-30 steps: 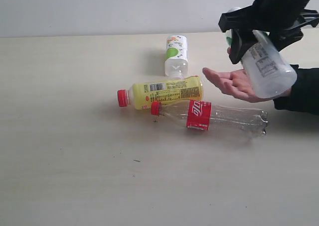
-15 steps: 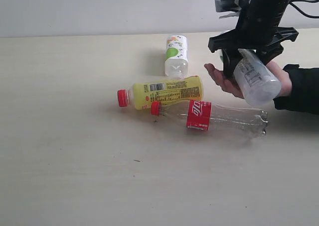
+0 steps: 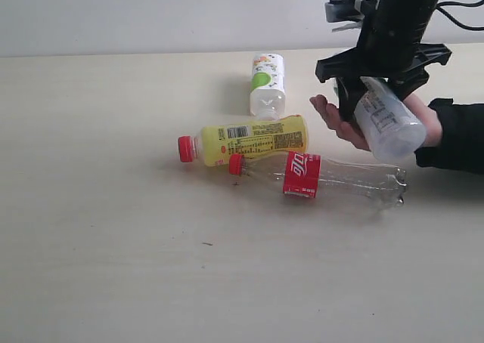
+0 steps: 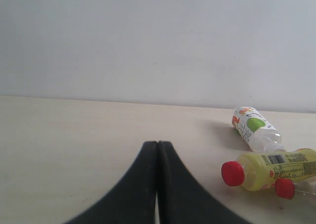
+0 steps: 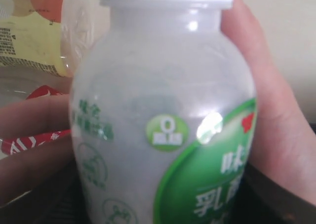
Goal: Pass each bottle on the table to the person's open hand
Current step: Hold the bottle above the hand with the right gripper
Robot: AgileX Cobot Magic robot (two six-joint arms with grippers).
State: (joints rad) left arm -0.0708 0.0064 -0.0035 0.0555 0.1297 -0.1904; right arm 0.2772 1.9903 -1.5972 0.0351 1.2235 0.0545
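Right jaws tight around white-capped bottle (image 3: pixel 389 124) over open hand (image 3: pixel 333 121); left jaws together, wrist-view only.

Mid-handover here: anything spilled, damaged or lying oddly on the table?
Nothing spilled or broken. The yellow bottle, the clear red-label bottle and a green-label bottle lie on their sides on the table, the first two close together. The right gripper holds the fourth bottle tilted over the person's hand.

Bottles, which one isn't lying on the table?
The white-capped bottle gripped by the right gripper, at the person's hand. The yellow bottle, the clear red-label bottle and the other green-label bottle all lie on the table.
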